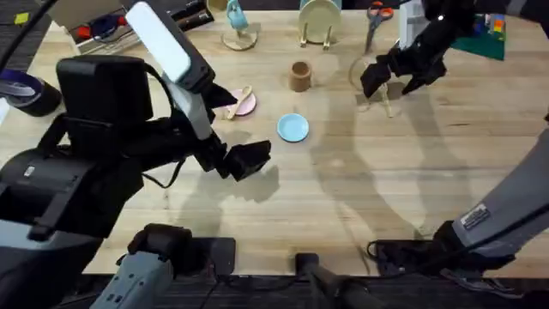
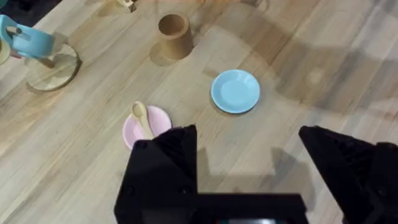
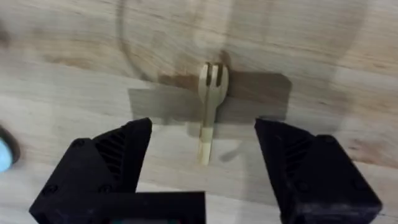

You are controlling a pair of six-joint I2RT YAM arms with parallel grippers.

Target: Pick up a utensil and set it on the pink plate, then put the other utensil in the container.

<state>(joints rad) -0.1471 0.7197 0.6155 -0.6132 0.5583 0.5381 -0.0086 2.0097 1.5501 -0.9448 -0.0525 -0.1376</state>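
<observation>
spread right gripper (image 3: 205, 171) hovered over the fork (image 3: 209, 106) near the table's far edge; spoon (image 2: 142, 118) lay plated, left gripper (image 2: 249, 168) spread. next: descend, pinch.

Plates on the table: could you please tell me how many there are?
2. The pink plate lies left of the blue plate, apart from it, with the spoon resting on it.

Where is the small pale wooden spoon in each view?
Overhead: small pale wooden spoon lies on the small round pink plate, left of centre.
Left wrist: spoon on the same pink plate, just beyond the left gripper.
Right wrist: not in it; a pale wooden fork lies there.
Shared landmark: light blue round plate, overhead and left wrist.
</observation>
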